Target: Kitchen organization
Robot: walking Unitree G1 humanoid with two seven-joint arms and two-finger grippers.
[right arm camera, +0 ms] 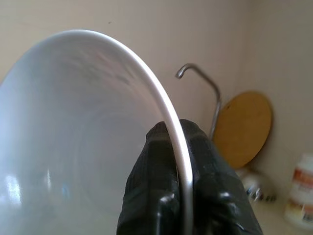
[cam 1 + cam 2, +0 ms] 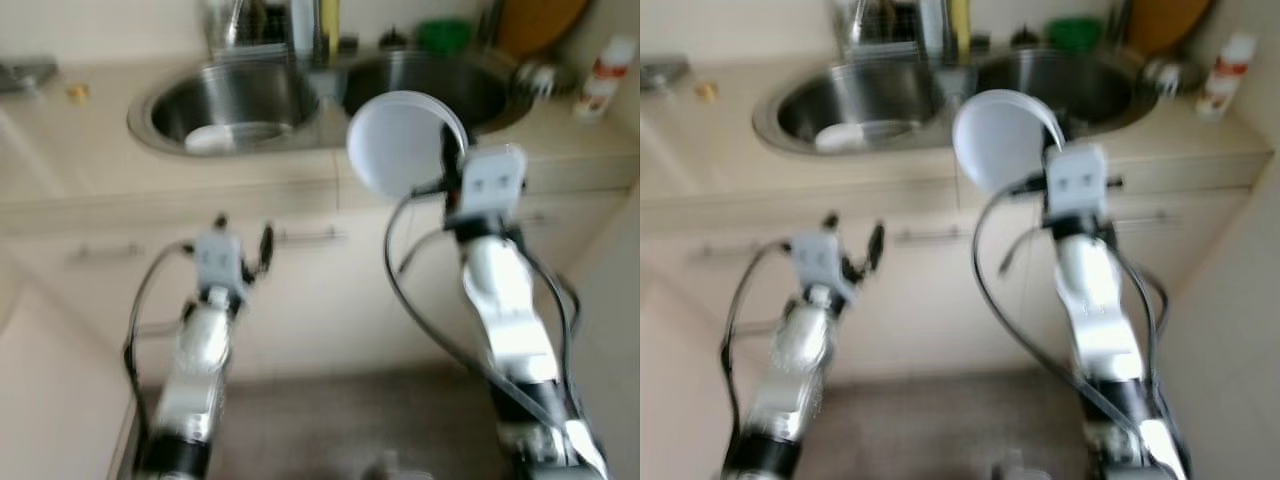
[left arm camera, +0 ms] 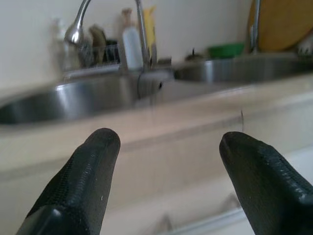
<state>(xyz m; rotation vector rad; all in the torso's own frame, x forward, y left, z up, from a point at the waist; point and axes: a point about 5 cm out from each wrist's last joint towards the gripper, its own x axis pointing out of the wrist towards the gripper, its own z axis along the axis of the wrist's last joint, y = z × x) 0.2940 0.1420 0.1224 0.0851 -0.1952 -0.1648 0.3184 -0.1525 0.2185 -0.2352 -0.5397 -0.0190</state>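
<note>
— Bowl (image 2: 400, 142), white, one item: where is it sitting?

— It is being held up on edge by the right gripper (image 2: 447, 160), above the counter's front edge (image 2: 200, 190), just before the right basin (image 2: 440, 85) of the double sink. In the right wrist view both black fingers (image 1: 146, 181) are pinching its rim between them.

— Left gripper (image 2: 245, 245): what is it doing?

— It is hovering low before the cabinet front (image 2: 300, 290), below the left basin (image 2: 230, 105), fingers spread wide and gripping nothing. Its wrist camera is looking along the counter edge toward the tap (image 3: 80, 24).

— Other items on record?

— A second white dish (image 2: 215, 137) is lying in the left basin. A green container (image 2: 442, 35) is standing behind the right basin, a round wooden board (image 1: 243, 128) is leaning against the wall, and a white bottle with a red label (image 2: 603, 78) is standing on the counter at far right. The head views are blurring, so finer detail is not readable.
</note>
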